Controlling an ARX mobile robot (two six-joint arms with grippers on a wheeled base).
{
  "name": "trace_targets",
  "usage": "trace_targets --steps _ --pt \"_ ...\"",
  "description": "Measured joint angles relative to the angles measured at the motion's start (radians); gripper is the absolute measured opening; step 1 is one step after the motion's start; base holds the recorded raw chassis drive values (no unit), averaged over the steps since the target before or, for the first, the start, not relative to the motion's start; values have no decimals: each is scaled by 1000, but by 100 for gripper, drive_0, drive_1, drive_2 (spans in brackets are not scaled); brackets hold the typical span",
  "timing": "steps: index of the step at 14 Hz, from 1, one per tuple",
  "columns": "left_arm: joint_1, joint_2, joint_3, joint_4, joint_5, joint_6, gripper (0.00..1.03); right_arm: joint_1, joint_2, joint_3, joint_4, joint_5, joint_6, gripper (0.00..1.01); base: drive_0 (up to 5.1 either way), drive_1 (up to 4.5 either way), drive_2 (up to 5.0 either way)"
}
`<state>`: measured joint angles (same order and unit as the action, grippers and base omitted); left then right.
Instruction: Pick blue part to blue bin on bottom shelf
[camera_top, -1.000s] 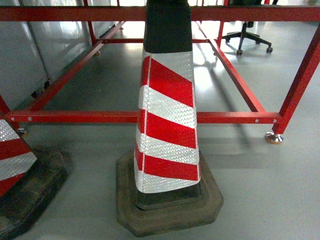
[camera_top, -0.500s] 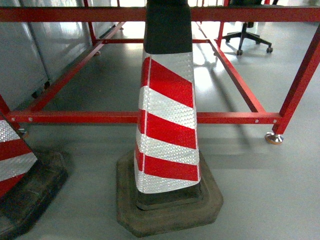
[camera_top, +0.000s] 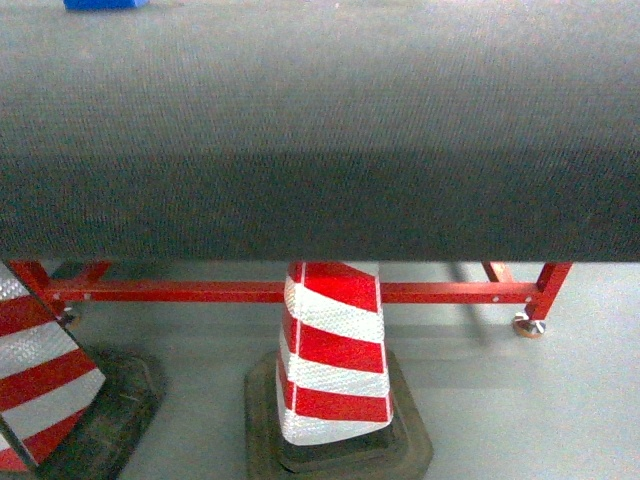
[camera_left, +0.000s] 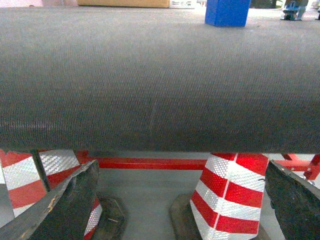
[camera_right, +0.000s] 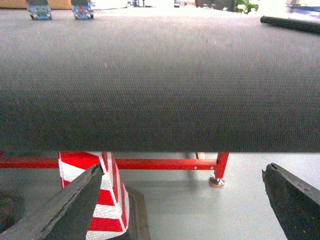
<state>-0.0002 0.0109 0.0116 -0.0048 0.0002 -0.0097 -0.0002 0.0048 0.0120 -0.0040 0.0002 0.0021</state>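
Waiting to be picked, the blue part sits on the desk's left side.

Nothing is grasped yet, so the whole task remains. The left hand and right hand both hang open and empty below the near edge, well apart from it, striped cones beneath.

Wide dark mat filling most of the frame, blue block well short of its far edge. Below, striped cones, red frame bar. Left gripper fingers spread apart.
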Motion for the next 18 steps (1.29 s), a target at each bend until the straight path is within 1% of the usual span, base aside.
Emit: trace_targets --steps 18 --pt "0 0 0 3 -1 0 98 0 0 0 0 0 -2 98 0 0 0"
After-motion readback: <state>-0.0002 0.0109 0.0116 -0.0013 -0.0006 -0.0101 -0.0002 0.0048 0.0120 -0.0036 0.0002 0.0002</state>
